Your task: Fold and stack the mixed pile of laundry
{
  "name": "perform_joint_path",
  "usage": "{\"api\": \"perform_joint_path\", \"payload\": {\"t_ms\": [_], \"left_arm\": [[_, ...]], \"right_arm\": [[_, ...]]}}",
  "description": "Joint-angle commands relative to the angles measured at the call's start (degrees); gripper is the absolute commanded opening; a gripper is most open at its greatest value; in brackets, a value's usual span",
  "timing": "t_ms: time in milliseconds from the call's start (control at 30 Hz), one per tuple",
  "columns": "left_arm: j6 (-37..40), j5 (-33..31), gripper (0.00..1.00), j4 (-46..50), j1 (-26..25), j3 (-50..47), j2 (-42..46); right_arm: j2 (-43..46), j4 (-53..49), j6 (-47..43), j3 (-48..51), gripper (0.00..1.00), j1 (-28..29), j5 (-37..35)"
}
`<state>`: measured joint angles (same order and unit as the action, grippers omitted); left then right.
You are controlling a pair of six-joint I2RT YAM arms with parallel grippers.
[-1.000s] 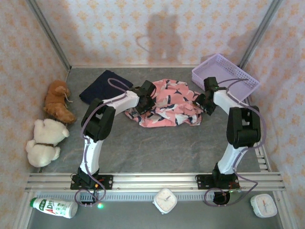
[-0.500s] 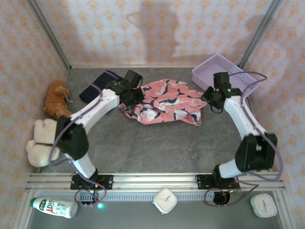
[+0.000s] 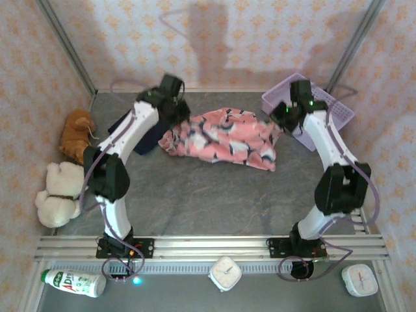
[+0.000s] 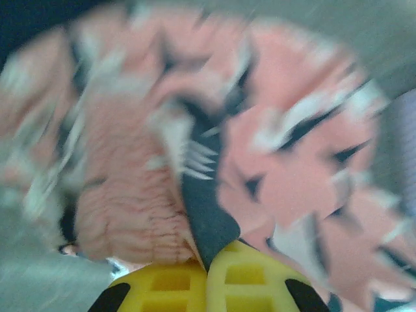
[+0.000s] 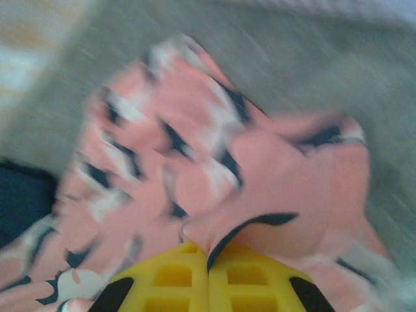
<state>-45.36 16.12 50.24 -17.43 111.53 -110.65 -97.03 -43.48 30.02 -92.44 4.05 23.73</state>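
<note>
I can read very little from here: the white bottle (image 3: 73, 282) at the near left edge carries green lettering starting "AD", the rest illegible. The dials on the middle clock (image 3: 225, 273) and the right clock (image 3: 359, 280) are too small to read.

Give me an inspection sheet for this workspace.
Surface: grey table, no stains seen.
Job's things: pink garment spread, held at both ends; navy garment back left, partly hidden by the left arm.
Clutter: basket back right; brown plush, cream plush left; bottle, clock, second clock near the rail.
Grippers: left gripper and right gripper both shut on the pink garment.
Cables: purple cables loop along both arms.
Surroundings: patterned walls.
</note>
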Motion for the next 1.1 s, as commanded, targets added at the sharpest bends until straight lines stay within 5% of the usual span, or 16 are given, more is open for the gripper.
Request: {"api": "perform_joint_path", "payload": {"t_ms": [0, 133, 300, 433, 600, 633, 667, 733, 767, 800, 900, 1067], "left_arm": [[4.41, 3.36, 0.0, 7.11, 2.81, 26.23, -6.25], [0.96, 11.32, 0.0, 2.25, 5.03, 52.57, -13.07], [0.33, 14.19, 0.0, -7.53, 6.51, 49.0, -4.4], [4.37, 13.25, 0.0, -8.79, 6.51, 28.42, 8.34], [4.36, 9.63, 0.0, -15.09, 6.48, -15.75, 25.82], [3.92, 9.02, 0.06, -15.15, 6.44, -24.2, 28.59], [3.67, 8.02, 0.35, -13.74, 6.5, -31.17, 31.2], [3.24, 5.03, 0.88, -9.89, 6.53, -41.4, 34.21], [3.74, 4.17, 0.98, -8.35, 6.5, -45.09, 35.01], [3.88, 3.8, 1.0, -7.82, 6.51, -47.56, 35.31], [3.62, 3.15, 1.0, -7.9, 6.49, -49.27, 34.3], [3.11, 2.63, 0.94, -10.78, 4.82, -41.73, 28.16]], "right_arm": [[-6.04, -1.32, -0.44, -20.33, 0.0, -0.28, 4.81], [-9.12, 0.11, -0.89, -42.84, 0.0, -0.36, 7.46], [-1.97, 5.55, -5.09, -47.12, 0.0, -0.44, 5.94], [7.64, 6.61, -8.75, -32.95, 0.0, -0.45, 4.68], [20.78, 5.45, -6.19, -4.02, 0.0, -0.34, 10.04], [23.9, 4.82, -4.51, 3.09, 0.0, -0.36, 11.27], [26.75, 3.4, -3.48, 9.5, 0.05, -0.36, 12.81], [31.57, -1.64, -2.78, 18.67, 0.57, -0.36, 11.48], [33.76, -4.57, -3.07, 22.18, 0.86, -0.36, 6.6], [35.06, -6.39, -3.54, 24.33, 0.99, -0.36, 1.83], [34.89, -7.6, -5.5, 25.84, 0.99, -0.36, -6.85], [25.11, -1.37, -3.62, 21.49, 0.87, 0.68, 0.01]]}}
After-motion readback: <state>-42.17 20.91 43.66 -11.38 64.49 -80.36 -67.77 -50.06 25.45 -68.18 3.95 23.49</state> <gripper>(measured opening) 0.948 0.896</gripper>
